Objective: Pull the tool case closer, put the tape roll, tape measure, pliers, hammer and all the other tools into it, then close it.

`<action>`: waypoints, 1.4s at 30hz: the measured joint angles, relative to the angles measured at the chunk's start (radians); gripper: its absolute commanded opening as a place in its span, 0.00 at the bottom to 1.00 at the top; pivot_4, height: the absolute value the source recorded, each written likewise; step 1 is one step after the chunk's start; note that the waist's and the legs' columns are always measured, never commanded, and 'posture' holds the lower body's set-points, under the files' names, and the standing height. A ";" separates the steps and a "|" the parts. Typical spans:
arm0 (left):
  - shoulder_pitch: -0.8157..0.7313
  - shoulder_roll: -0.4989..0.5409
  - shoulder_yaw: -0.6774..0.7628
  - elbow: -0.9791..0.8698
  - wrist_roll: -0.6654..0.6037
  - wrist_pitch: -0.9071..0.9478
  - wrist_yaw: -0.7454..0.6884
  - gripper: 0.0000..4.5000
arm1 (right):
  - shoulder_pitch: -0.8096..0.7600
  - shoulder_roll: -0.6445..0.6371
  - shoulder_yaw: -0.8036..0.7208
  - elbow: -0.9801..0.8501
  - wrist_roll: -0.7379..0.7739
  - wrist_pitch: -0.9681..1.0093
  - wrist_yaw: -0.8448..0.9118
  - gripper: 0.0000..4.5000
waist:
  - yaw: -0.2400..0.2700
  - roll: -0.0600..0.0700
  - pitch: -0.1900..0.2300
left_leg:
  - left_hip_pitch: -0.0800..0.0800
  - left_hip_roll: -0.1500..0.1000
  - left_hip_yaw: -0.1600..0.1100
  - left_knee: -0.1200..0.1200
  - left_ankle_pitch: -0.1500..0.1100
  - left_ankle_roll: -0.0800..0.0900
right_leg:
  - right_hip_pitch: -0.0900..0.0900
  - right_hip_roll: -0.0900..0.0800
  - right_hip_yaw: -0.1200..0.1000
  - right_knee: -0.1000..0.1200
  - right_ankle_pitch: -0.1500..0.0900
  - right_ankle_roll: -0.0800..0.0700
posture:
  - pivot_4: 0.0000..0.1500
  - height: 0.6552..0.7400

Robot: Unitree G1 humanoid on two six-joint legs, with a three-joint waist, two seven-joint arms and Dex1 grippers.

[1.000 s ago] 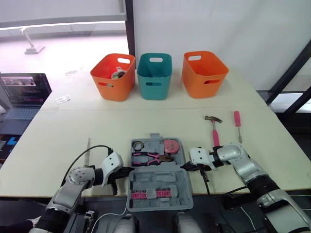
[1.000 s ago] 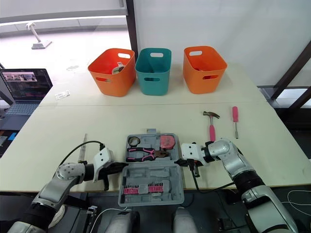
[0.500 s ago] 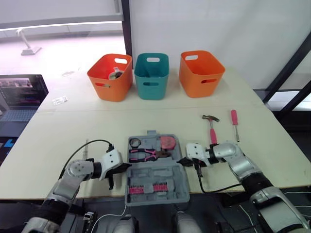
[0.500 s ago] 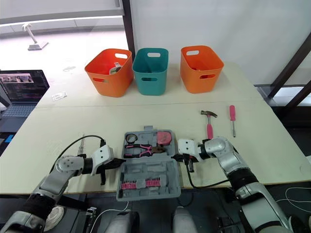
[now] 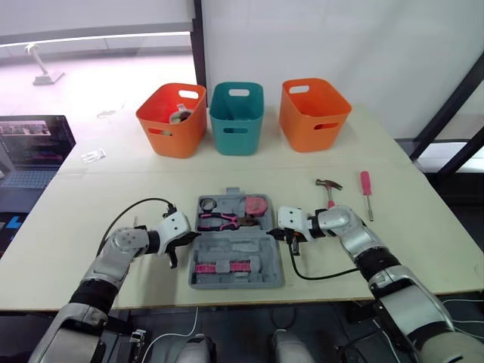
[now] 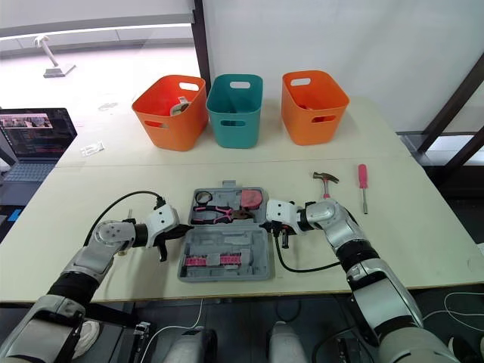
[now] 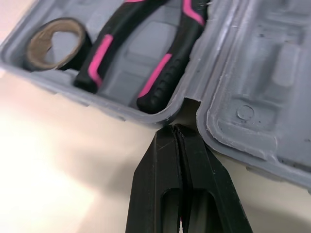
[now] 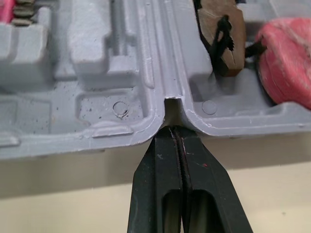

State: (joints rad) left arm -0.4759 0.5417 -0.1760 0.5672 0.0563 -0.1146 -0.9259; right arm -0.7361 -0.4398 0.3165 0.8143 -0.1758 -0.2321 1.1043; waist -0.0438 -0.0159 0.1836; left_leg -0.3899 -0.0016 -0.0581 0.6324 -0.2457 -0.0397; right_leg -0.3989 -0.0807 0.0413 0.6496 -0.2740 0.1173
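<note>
Two closed pincers flank the open case [image 5: 236, 261] on the bench [image 5: 113, 189].
At its 9 o'clock the left pincer [image 7: 174, 128], at 3 the right pincer [image 8: 171, 128], tips at the hinge notches. Pliers [image 5: 227, 221], tape roll [image 5: 207, 204], tape measure [image 5: 257, 206] lie inside; hammer [image 5: 330, 189], screwdriver [image 5: 366, 189] at 2 o'clock.

case [image 5: 249, 246] open, flat | pliers [image 5: 223, 220] inside | hammer [image 5: 330, 198] on tbl (outside)

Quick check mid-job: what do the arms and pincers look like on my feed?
The left arm and right arm are silver-grey rounded segments. Each wrist carries a white boxy housing; the left pincer and right pincer are each two tapered black fingers. A black cable loops off each wrist.
</note>
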 measured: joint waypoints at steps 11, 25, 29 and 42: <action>0.017 -0.049 0.014 0.002 0.000 0.000 0.049 0.01 | -0.007 0.007 -0.021 0.038 0.000 -0.011 -0.020 0.00 | 0.001 0.000 0.000 | 0.000 0.000 0.000 0.000 0.000 0.000 | 0.001 0.000 0.000 0.000 0.000 0.000 | 1.00 1.00; 0.010 -0.084 0.014 -0.001 0.000 0.015 0.011 0.01 | -0.006 -0.033 -0.030 0.040 0.000 -0.002 -0.010 0.00 | 0.015 0.000 0.000 | 0.000 -0.001 0.000 0.001 0.000 0.000 | 0.002 -0.001 0.000 -0.001 0.000 0.000 | 1.00 1.00; 0.010 -0.102 0.006 -0.012 0.000 0.020 -0.010 0.01 | 0.005 -0.049 -0.034 0.022 0.001 0.009 -0.005 0.00 | 0.029 0.000 0.000 | 0.000 -0.001 0.000 0.001 0.000 0.000 | 0.002 -0.001 0.000 -0.001 0.000 0.000 | 1.00 1.00; -0.002 -0.118 -0.002 -0.011 0.019 0.019 -0.017 0.01 | 0.075 -0.067 -0.060 -0.096 0.005 0.088 0.001 0.00 | 0.032 0.000 0.000 | 0.000 -0.002 0.000 0.001 0.000 0.000 | 0.002 -0.001 0.000 -0.002 0.000 0.001 | 1.00 1.00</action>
State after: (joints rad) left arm -0.4775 0.4235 -0.1775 0.5557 0.0752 -0.0956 -0.9425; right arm -0.6607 -0.5065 0.2560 0.7184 -0.1712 -0.1444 1.1057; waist -0.0121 -0.0159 0.1832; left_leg -0.3898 -0.0032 -0.0584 0.6329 -0.2456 -0.0399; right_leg -0.3965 -0.0820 0.0412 0.6479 -0.2740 0.1180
